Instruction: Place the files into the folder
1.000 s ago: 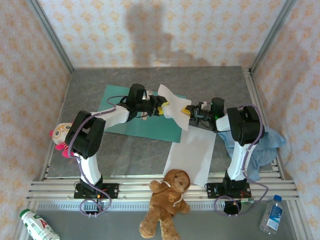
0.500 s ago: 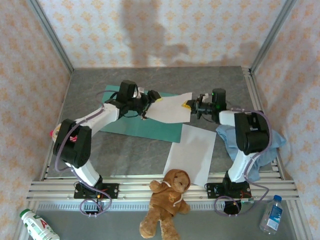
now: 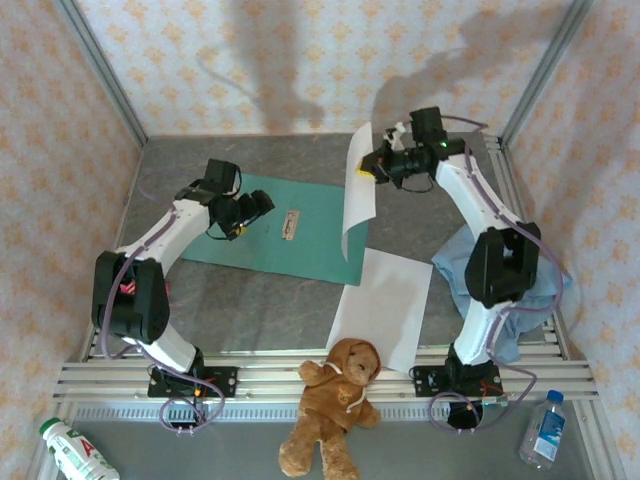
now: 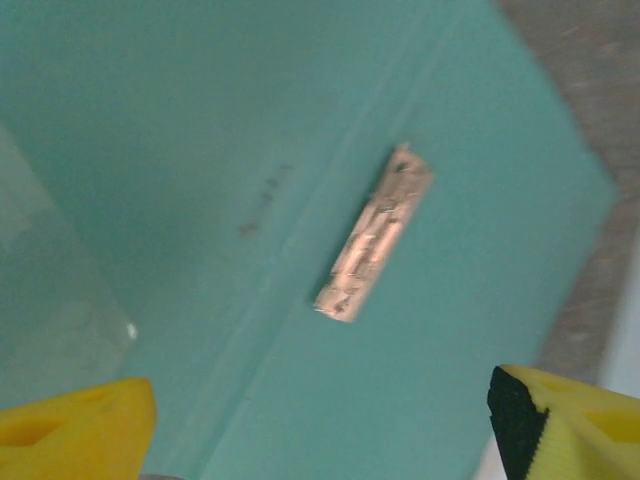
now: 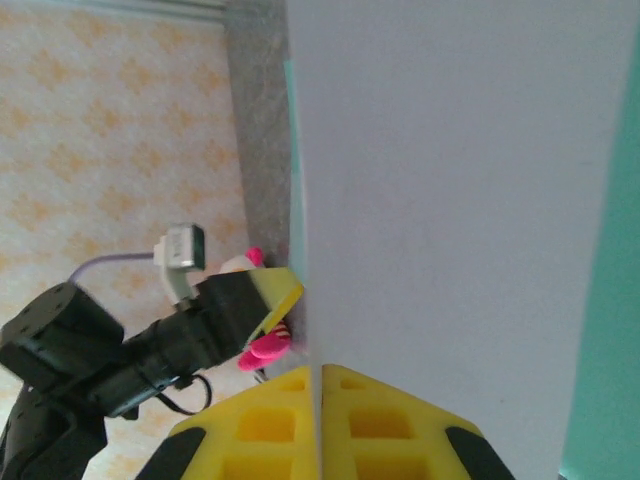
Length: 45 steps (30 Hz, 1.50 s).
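Observation:
The teal folder point(image 3: 300, 245) lies flat on the table with a small metal clip point(image 3: 291, 224) on it. My left gripper point(image 3: 250, 211) hovers open over its left half, and the folder point(image 4: 200, 150) with its clip point(image 4: 372, 247) sits under the spread yellow fingertips point(image 4: 75, 432). My right gripper point(image 3: 372, 171) is raised at the back right, shut on the top edge of one white file point(image 3: 353, 195), which hangs down over the folder's right edge. That file point(image 5: 450, 200) is pinched between the yellow fingers point(image 5: 270, 425). A second file point(image 3: 385, 305) lies flat in front of the folder.
A light blue cloth point(image 3: 515, 290) is bunched by the right arm's base. A brown teddy bear point(image 3: 338, 400) sits on the front rail. Two bottles point(image 3: 75, 450) point(image 3: 543, 430) lie outside the rail. Patterned walls close in the back and sides.
My left gripper opened, let go of the sheet and drew back left over the folder. My right gripper carried the sheet up and toward the back; it now hangs on edge.

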Motion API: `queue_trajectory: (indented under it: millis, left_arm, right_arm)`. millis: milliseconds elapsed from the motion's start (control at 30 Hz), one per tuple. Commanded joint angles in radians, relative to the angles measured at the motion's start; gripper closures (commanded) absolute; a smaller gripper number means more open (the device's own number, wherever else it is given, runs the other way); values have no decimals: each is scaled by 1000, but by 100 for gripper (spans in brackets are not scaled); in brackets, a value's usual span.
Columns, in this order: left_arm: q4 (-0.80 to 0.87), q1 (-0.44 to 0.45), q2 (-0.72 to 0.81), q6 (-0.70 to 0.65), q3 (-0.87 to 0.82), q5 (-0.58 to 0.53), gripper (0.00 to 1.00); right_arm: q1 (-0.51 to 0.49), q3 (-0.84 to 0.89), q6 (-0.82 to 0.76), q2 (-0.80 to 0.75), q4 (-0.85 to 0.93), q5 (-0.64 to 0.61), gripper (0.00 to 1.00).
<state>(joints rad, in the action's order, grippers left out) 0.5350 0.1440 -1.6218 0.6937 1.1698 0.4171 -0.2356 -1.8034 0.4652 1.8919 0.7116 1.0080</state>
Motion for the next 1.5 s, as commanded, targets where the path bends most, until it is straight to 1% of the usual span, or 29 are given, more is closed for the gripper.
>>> queue_trajectory:
  millis: [0, 100, 167, 333, 433, 533, 600, 733, 800, 900, 933, 1033, 1233, 1333, 1467]
  left_arm:
    - [46, 3, -30, -56, -51, -76, 15]
    - [61, 1, -41, -61, -68, -122, 15]
    - [78, -1, -65, -54, -63, -122, 15]
    - [46, -1, -114, 23, -90, -38, 18]
    - [-31, 4, -140, 93, -125, 37, 19]
    - [-92, 30, -179, 146, -118, 92, 21]
    - [-104, 60, -208, 157, -88, 102, 21]
    - [-180, 124, -280, 206, -41, 121, 22]
    - [-192, 152, -323, 225, -18, 118, 22]
    - [-252, 179, -330, 264, -24, 136, 23]
    - [-257, 179, -314, 267, -36, 119, 24]
    - [-239, 167, -234, 244, -64, 61, 23]
    - [-186, 91, -119, 173, -111, 63, 23]
    - [-192, 40, -55, 154, -151, 98, 23]
    - [-133, -29, 9, 88, -179, 67, 23]
  right_arm:
    - [-60, -230, -111, 89, 240, -87, 100]
    - [-100, -424, -119, 177, 293, -107, 100]
    - [-120, -536, -116, 235, 304, -106, 100]
    - [-130, -745, -94, 345, 260, -70, 100]
    - [-129, -832, -107, 387, 261, -62, 100]
    - [-121, -836, -124, 395, 253, -68, 100]
    - [-112, -827, -134, 400, 253, -65, 100]
    - [-94, -830, -179, 417, 236, -35, 100]
    - [-77, -834, -176, 425, 214, -30, 100]
    - [-50, -851, -152, 445, 181, 5, 100]
    - [-46, -861, -154, 452, 186, 4, 100]
    - [-48, -866, -159, 460, 189, 9, 100]
    - [-98, -869, -139, 452, 127, 16, 100]
    - [-131, -868, -119, 449, 86, 19, 100]
    - [-178, -861, -138, 445, 70, 30, 100]
